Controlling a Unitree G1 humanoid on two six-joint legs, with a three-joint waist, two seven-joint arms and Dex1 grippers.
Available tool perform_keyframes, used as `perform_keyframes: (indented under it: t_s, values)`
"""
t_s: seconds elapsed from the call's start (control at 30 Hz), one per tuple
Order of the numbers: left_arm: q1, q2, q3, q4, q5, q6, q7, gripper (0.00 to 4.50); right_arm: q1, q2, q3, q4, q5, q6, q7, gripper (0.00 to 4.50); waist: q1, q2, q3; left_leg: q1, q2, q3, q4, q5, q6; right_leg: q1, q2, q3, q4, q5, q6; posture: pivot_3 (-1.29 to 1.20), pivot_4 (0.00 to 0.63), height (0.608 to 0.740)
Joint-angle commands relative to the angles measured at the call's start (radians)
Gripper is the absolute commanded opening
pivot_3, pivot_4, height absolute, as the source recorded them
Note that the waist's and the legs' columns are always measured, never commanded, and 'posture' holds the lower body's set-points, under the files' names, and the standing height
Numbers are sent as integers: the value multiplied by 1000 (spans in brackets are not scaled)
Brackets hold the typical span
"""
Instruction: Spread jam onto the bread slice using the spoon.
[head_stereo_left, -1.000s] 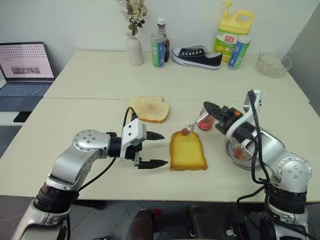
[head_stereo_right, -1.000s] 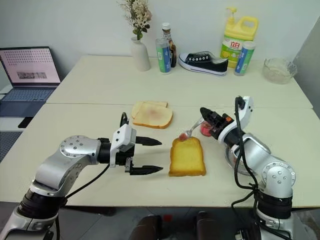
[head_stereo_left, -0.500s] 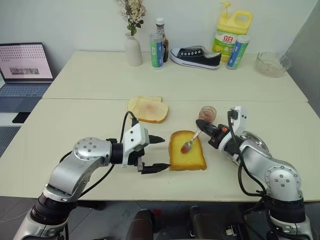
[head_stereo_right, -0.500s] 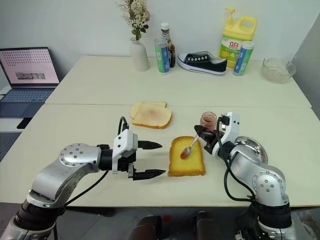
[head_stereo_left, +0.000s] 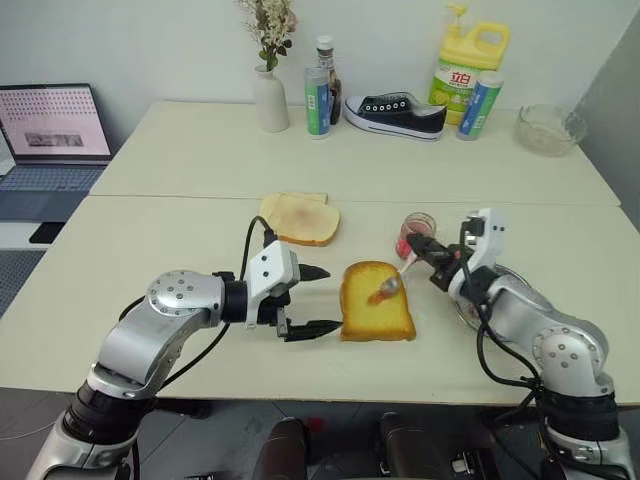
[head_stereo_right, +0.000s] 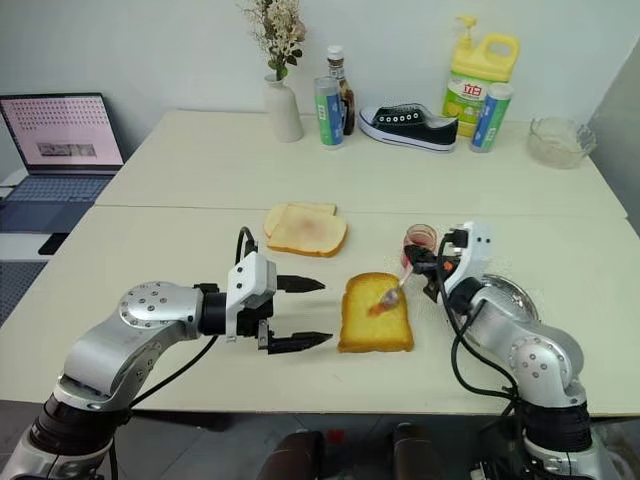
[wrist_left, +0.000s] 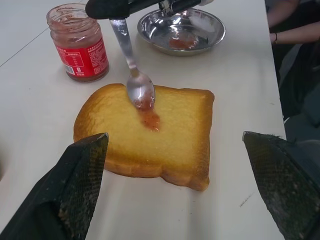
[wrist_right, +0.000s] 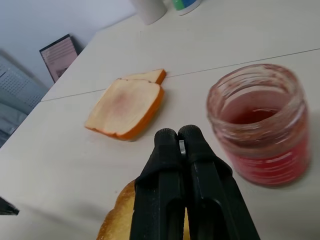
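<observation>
Since the earlier frames, the right gripper (head_stereo_right: 425, 265) has come down from beside the jar, and the spoon (wrist_left: 136, 82) now rests bowl-down on the bread slice (head_stereo_left: 376, 301) instead of hovering above its far edge. Right gripper fingers (wrist_right: 172, 170) are pressed together, pinching the spoon's thin handle. The spoon bowl touches the upper face of the bread slice near its centre, with a small red smear of jam (wrist_left: 149, 119) on the bread at the bowl tip. The jam jar (wrist_left: 79, 43) stands uncapped on the table (head_stereo_left: 180, 160), just beyond the bread slice and beside the right gripper. A steel dish (wrist_left: 182, 32) with a red trace lies near the jar. The left gripper (head_stereo_left: 312, 300) hangs just beside the bread slice, fingers spread wide, gripping nothing. A paler slice (head_stereo_left: 298, 218) lies farther back.
</observation>
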Motion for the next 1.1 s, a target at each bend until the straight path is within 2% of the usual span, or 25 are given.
perform_keyframes:
  t_s: [0.03,0.23,0.47,0.57,0.73,0.87,1.1]
  values:
    - [-17,-9,-2,-1,5,-36,3,4500,-27,4,-81,-9,78,22,-15,28,0,0,0,0,0,0,0,0,0,0,0,0,0,0,0,0,150,740]
    - [-21,-20,-8,10,11,-50,8,4500,-45,121,-143,38,333,41,-112,28,-2,0,0,0,1,0,0,0,0,0,1,0,0,0,0,0,150,740]
    - [-41,-30,-15,29,16,-55,8,4500,-21,185,-80,154,194,7,-84,28,0,0,0,0,0,0,0,0,0,0,1,0,0,0,0,0,150,740]
    - [-35,-27,-13,24,14,-53,6,4500,11,173,-71,153,162,14,-56,28,0,0,0,0,0,0,0,0,0,0,1,0,0,0,0,0,150,740]
    - [-28,-19,-8,20,12,-51,1,4500,70,120,-109,109,210,59,-31,28,1,0,0,0,0,0,0,0,0,0,1,0,0,0,0,0,150,740]
    - [-21,-9,-1,22,12,-55,-4,4500,124,53,-158,55,331,104,-28,28,1,0,0,0,0,0,0,0,0,0,0,0,0,0,0,0,150,740]
    - [-9,2,0,26,13,-68,-10,4500,149,1,-145,-4,484,121,-50,28,-2,0,0,1,1,0,0,0,0,0,1,0,0,0,0,0,150,740]
